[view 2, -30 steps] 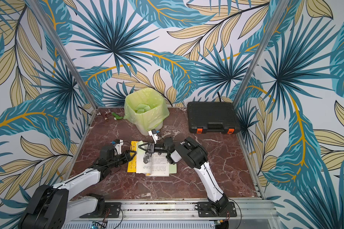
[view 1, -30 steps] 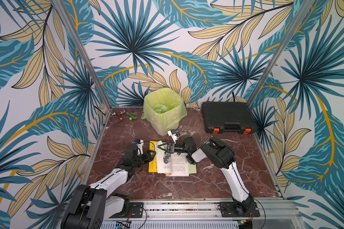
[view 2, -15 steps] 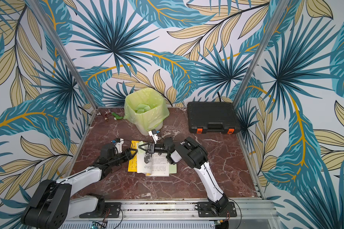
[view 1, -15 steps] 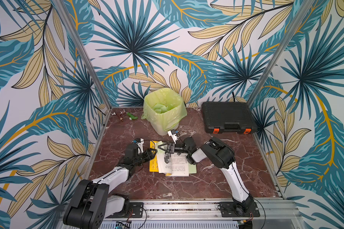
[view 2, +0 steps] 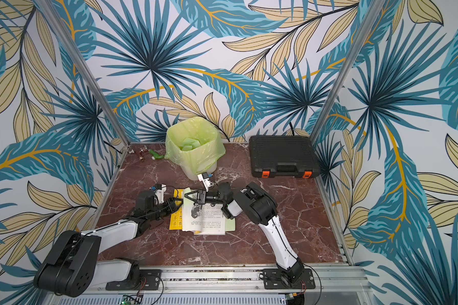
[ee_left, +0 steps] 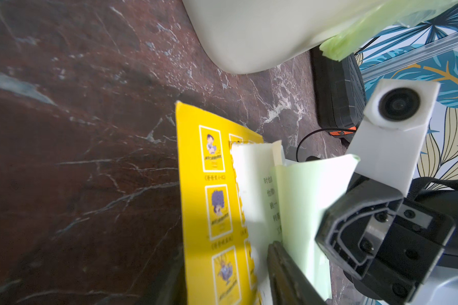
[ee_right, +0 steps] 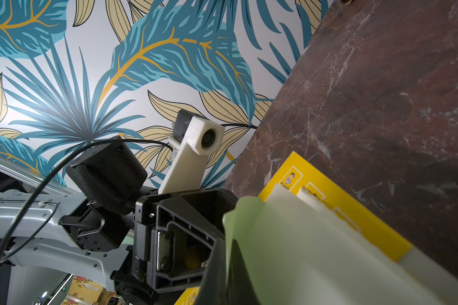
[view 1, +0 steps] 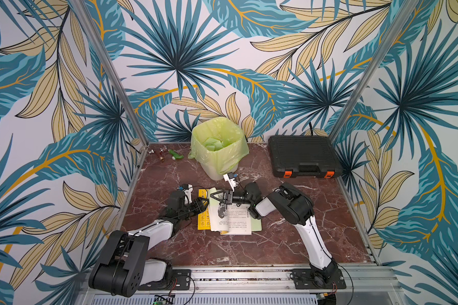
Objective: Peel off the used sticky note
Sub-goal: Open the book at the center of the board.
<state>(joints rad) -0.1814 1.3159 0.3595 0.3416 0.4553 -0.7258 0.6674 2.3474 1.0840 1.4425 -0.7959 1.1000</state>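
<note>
The right gripper (view 1: 213, 196) is clamped tight on the green note (ee_left: 304, 200), whose free edge curls up off the open book (view 1: 236, 220) mid-table (view 1: 164, 174). The left gripper (view 1: 201, 205) sits half spread alongside, fingers (ee_left: 286, 277) straddling the book's yellow cover (ee_left: 196, 211), gripping nothing I can make out.

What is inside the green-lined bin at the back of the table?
Several pale green notes lie loose near the top of the bin. Whatever sits beneath them is hidden by the notes and the liner.
</note>
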